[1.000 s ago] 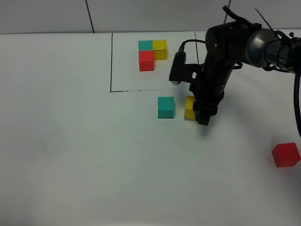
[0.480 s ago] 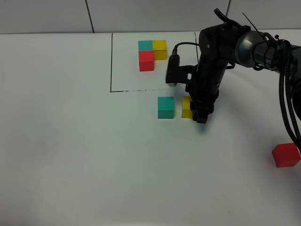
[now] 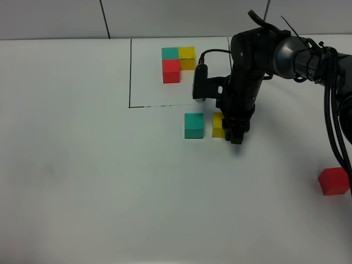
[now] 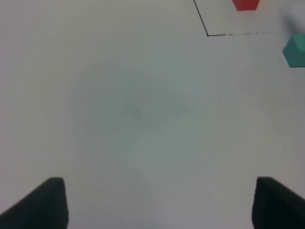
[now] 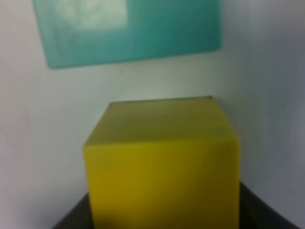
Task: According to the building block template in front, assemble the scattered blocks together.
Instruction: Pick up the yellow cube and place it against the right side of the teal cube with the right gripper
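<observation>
The template (image 3: 179,63) is a teal, yellow and red trio inside a thin black outline (image 3: 130,71) at the back of the table. A loose teal block (image 3: 193,125) sits just in front of the outline. My right gripper (image 3: 234,132) is shut on the loose yellow block (image 3: 218,125) and holds it at table level, a small gap to the right of the teal one. The right wrist view shows the yellow block (image 5: 162,162) close up with the teal block (image 5: 128,28) beyond it. The loose red block (image 3: 333,182) lies far right. My left gripper (image 4: 159,205) is open and empty.
The white table (image 3: 82,165) spreads to the left and front. The left wrist view shows the outline's corner (image 4: 208,34), the template's red cube (image 4: 246,4) and the teal block (image 4: 295,50) at its edge. The right arm's cables (image 3: 335,110) hang at the right.
My right gripper has carried the yellow block a little to the left, closer to the teal block. The teal and red blocks have not moved.
</observation>
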Controlling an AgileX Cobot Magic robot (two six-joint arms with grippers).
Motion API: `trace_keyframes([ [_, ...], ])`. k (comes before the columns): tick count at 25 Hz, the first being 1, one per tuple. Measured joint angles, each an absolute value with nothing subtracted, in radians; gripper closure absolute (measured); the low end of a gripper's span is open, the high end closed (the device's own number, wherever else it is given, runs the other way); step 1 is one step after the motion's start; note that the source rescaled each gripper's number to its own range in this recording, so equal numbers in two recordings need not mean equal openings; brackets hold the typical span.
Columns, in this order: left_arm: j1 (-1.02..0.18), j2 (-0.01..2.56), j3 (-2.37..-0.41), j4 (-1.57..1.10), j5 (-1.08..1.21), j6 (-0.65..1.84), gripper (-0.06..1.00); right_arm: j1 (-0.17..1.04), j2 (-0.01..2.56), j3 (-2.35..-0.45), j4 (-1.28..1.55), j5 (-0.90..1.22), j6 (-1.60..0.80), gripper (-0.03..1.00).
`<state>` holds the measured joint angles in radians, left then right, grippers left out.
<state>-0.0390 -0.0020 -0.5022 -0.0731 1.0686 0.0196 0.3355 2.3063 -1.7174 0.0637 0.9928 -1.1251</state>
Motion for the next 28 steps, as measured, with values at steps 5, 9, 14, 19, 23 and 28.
trace_keyframes([
  [5, -0.039, -0.002, -0.502, -0.073, 1.069, 0.020, 0.24, 0.348, 2.310, -1.723, 0.056, 0.986, -1.125, 0.96],
  [9, -0.039, -0.002, -0.502, -0.073, 1.069, 0.020, 0.24, 0.358, 2.314, -1.725, 0.053, 0.979, -1.125, 0.96],
  [14, -0.039, -0.002, -0.502, -0.073, 1.069, 0.020, 0.24, 0.368, 2.316, -1.725, 0.053, 0.968, -1.125, 0.96],
  [19, -0.039, -0.002, -0.502, -0.073, 1.069, 0.020, 0.24, 0.371, 2.318, -1.726, 0.058, 0.964, -1.126, 0.96],
  [23, -0.039, -0.002, -0.502, -0.073, 1.069, 0.020, 0.24, 0.371, 2.320, -1.727, 0.058, 0.964, -1.134, 0.96],
  [28, -0.039, -0.002, -0.502, -0.073, 1.069, 0.020, 0.24, 0.371, 2.320, -1.727, 0.069, 0.961, -1.144, 0.96],
])
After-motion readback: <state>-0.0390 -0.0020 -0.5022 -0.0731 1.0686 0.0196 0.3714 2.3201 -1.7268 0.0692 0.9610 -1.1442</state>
